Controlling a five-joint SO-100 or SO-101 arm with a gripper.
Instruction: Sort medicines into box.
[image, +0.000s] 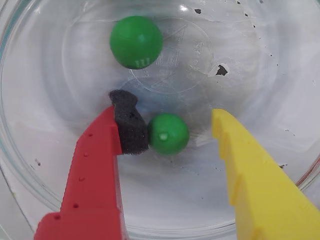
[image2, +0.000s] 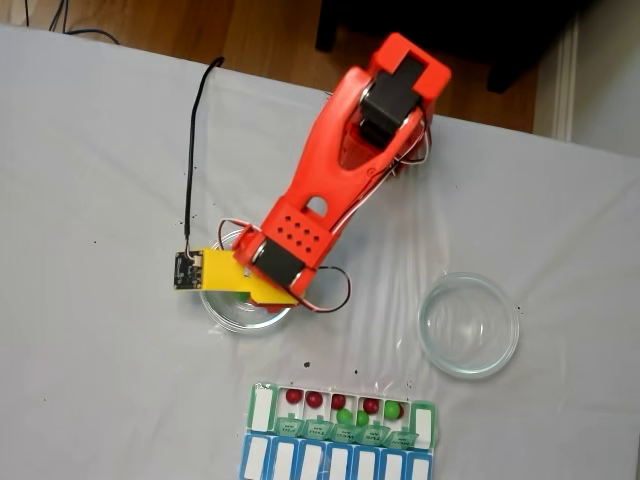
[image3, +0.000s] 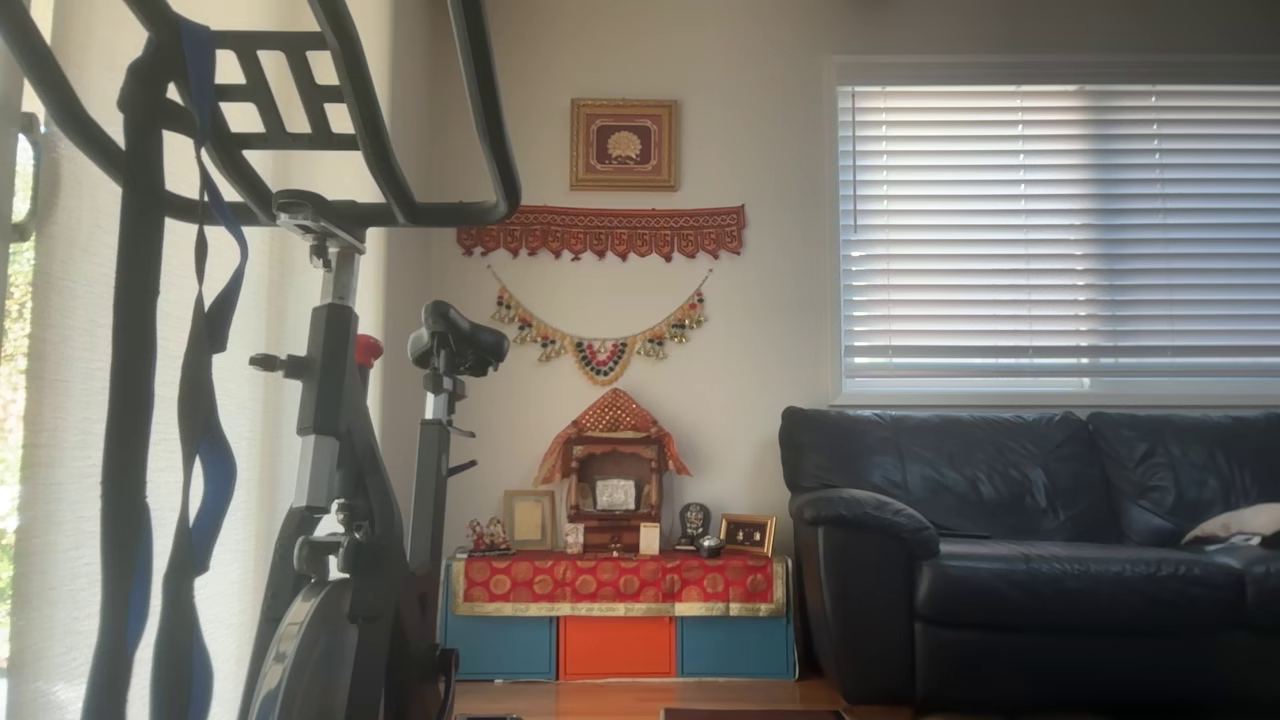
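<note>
I'm mid-pick: fingers (image: 177, 130) wide open, holding nothing, straddling the small glossy green ball (image: 168, 133) in the clear round glass dish (image: 45, 165); another ball at 11 o'clock. Next: close, lift.

Five green balls (image: 136, 42), two glass dishes (image2: 441, 346)

Two clear glass dishes (image2: 468, 325) (well apart) on a white tablecloth (image2: 90, 330).

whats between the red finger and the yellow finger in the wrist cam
In the wrist view, one green ball lies between them in the glass dish, touching the red finger's black pad, apart from the yellow finger.
</note>
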